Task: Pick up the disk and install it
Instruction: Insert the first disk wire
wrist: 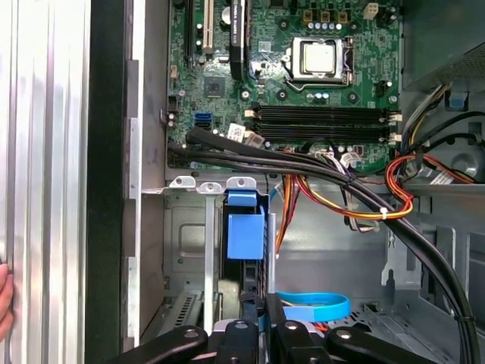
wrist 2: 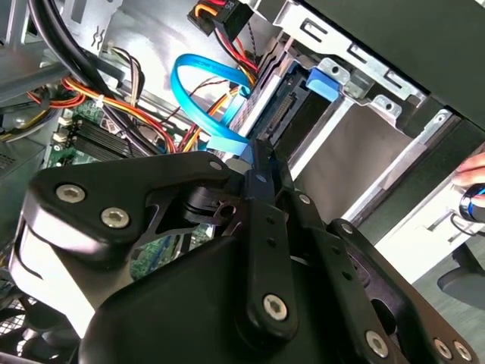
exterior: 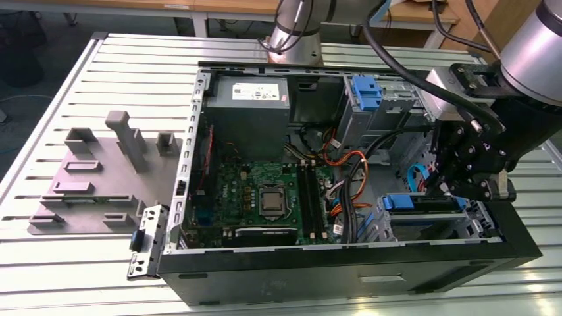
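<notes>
- Gripper: jaws narrow, clamped on end of disk.
- Drive bay: holds disk, blue tab end toward motherboard.
- Black cable bundle: crosses beside bay; blue ribbon cable near Gripper.

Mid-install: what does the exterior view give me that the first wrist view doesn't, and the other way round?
The exterior view adds the grey fixture plate on the table at that view's left, and the arm's silver links beyond the case. The first wrist view adds a hand outside the case's black wall. Both share the motherboard with its processor socket, the orange wires, and the disk, blue-framed, in the lower drive bay with the tool at it.
</notes>
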You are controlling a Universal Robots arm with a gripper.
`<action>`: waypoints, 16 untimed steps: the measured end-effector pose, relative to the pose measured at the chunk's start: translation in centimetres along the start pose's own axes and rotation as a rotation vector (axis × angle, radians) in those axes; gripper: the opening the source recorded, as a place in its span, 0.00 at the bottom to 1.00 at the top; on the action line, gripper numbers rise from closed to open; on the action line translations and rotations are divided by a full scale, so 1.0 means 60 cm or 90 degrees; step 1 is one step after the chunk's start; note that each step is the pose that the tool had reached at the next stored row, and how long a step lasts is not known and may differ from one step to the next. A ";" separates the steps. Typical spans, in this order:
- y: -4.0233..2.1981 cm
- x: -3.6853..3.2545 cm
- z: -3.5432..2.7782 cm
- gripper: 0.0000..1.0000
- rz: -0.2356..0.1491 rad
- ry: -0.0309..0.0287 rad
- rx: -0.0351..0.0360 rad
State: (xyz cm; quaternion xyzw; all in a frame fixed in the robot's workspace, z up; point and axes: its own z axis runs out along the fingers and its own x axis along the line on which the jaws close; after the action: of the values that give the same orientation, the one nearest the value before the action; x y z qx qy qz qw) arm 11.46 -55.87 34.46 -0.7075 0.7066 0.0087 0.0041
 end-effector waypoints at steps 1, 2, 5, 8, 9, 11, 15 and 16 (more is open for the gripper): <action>0.000 0.000 0.001 0.16 0.000 0.0000 0.0000; 0.000 0.000 0.002 0.16 0.000 0.0000 0.0000; -0.002 0.000 0.004 0.16 -0.001 0.0001 0.0000; -0.003 0.000 0.004 0.16 -0.001 0.0000 0.0000; -0.003 0.001 0.005 0.16 -0.001 -0.0001 0.0000; -0.003 0.003 0.005 0.16 -0.001 -0.0001 0.0000; -0.003 0.003 0.008 0.16 -0.001 0.0001 0.0000; -0.003 0.003 0.008 0.16 -0.001 0.0001 0.0000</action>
State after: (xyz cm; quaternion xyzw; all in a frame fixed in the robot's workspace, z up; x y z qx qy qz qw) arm 11.64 -56.05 33.96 -0.7079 0.7063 0.0087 0.0040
